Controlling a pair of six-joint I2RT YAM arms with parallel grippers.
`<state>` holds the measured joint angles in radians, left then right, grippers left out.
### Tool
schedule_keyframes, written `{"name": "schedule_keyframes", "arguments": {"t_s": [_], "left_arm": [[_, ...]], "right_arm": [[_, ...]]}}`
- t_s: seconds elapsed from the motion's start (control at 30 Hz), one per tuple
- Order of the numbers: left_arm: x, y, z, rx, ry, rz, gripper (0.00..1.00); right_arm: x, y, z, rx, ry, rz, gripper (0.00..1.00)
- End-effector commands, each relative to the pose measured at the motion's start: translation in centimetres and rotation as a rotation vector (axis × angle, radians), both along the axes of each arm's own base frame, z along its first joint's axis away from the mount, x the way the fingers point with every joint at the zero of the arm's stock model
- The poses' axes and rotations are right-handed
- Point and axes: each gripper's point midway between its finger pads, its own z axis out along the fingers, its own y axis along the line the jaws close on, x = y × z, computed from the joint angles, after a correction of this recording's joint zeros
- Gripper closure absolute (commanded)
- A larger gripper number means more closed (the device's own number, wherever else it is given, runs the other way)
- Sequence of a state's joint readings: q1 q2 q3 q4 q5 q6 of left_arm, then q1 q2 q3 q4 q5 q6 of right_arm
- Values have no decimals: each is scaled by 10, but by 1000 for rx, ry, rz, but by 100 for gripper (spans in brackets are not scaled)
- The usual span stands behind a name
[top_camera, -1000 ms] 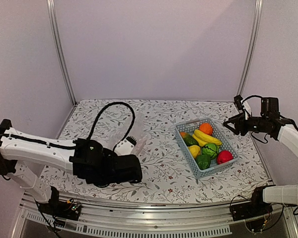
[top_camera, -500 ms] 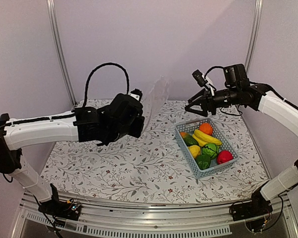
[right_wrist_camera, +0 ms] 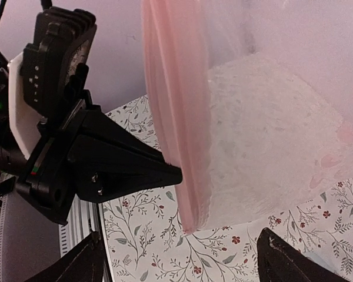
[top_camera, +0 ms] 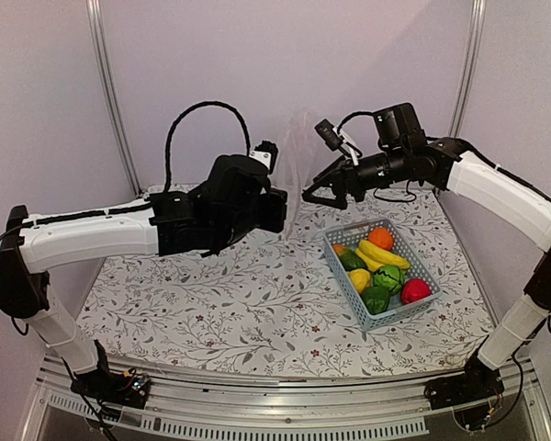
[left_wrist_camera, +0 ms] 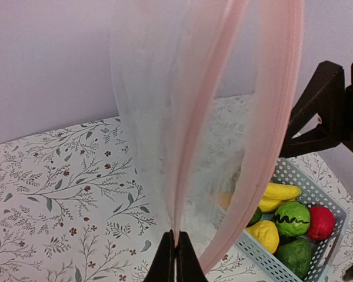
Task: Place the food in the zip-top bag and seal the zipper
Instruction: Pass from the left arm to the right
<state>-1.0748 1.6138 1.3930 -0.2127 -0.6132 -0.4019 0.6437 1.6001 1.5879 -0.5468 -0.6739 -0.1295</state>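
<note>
The clear zip-top bag hangs in the air above the table's back middle. My left gripper is shut on one side of its pink zipper; the other side of the zipper bows away, so the mouth gapes. My right gripper stands open right beside the bag. In the right wrist view its fingers straddle the bag's lower pink edge without touching it. The food lies in the light-blue basket: orange, banana, watermelon, apple, lemon.
The basket sits at the right of the floral tablecloth, below and to the right of both grippers. Metal frame posts stand at the back corners. A black cable loops above the left arm.
My left arm lifted the bag off the table and carried it up toward the middle. My right arm swung left to the bag and its jaws opened wider.
</note>
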Motion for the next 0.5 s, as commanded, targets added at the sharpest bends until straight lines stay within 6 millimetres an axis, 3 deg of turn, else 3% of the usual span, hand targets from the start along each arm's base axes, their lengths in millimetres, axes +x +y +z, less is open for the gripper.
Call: {"name": "schedule_keyframes", "arguments": {"t_s": [0.0, 0.07, 0.13, 0.33, 0.4, 0.47], "left_arm": [[5, -18, 11, -31, -41, -79, 100], [4, -21, 11, -42, -46, -101, 100], [2, -22, 9, -46, -43, -106, 100], [1, -16, -2, -52, -21, -86, 100], [1, -10, -9, -44, -8, -60, 100], [3, -5, -17, -34, 8, -29, 100]], "right_arm": [[31, 5, -7, -49, 17, -145, 13], [46, 7, -6, -57, 15, -194, 17], [59, 7, -10, -72, 17, -251, 28], [80, 11, -21, -97, 41, -320, 92], [81, 15, -26, -99, 53, -308, 100], [84, 17, -33, -108, 63, -312, 100]]}}
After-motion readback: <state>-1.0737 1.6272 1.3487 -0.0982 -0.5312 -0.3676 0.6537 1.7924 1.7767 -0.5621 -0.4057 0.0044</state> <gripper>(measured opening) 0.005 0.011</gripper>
